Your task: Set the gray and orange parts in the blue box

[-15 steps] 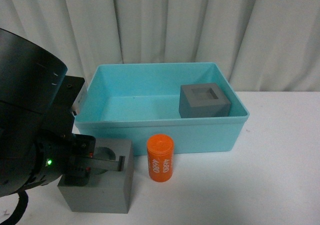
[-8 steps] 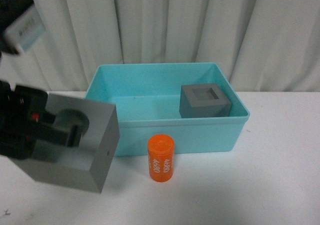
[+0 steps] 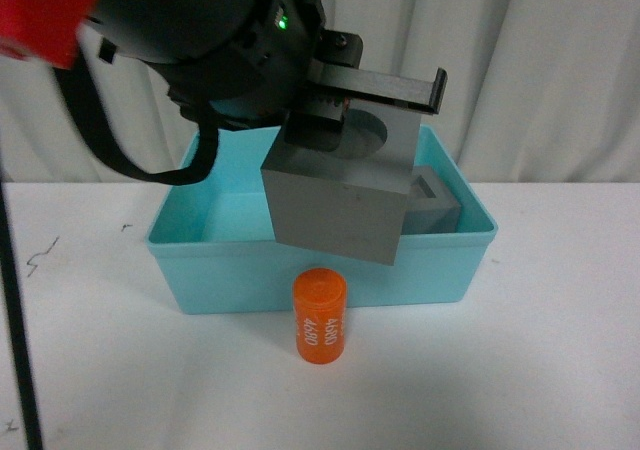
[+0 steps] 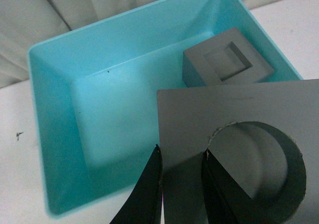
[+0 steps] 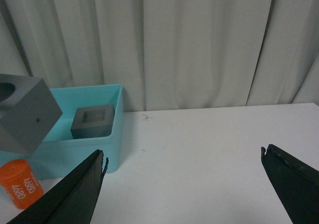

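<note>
The left claw, clamped on the round-recess gray cube, is holding it above the blue box; next probably calls for lowering beside the square-recess cube, then opening.

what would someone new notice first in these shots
The gray cube with the round recess, tilted and held in the air above the blue box by the left gripper, one finger inside its recess. Next, the bright orange cylinder standing on the white table in front of the box, and a second gray cube inside it.
</note>
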Motion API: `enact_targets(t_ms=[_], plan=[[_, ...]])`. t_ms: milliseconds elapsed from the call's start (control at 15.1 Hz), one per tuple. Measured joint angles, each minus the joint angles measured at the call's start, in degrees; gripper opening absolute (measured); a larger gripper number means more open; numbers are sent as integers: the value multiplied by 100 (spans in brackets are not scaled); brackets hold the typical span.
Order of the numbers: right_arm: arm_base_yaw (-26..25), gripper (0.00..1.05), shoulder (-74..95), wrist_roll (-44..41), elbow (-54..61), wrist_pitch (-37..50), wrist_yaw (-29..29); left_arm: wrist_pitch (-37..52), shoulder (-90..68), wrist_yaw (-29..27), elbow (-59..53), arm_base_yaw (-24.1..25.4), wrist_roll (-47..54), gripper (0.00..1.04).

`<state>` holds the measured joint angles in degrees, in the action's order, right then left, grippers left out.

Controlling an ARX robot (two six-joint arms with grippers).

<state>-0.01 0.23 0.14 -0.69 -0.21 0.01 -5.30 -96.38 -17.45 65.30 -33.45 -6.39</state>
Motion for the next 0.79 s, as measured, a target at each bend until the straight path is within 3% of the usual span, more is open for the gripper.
enact_targets(t_ms=[330, 595, 793], plan=[[0, 98, 0, 0, 0, 0, 0, -90, -1335, -66, 1285, 483, -466, 17], [0, 98, 0, 0, 0, 0, 0, 66, -1515, -122, 1281, 1056, -520, 17], [0, 98, 0, 2, 0, 2, 0, 164, -1687, -153, 1268, 1213, -516, 17]])
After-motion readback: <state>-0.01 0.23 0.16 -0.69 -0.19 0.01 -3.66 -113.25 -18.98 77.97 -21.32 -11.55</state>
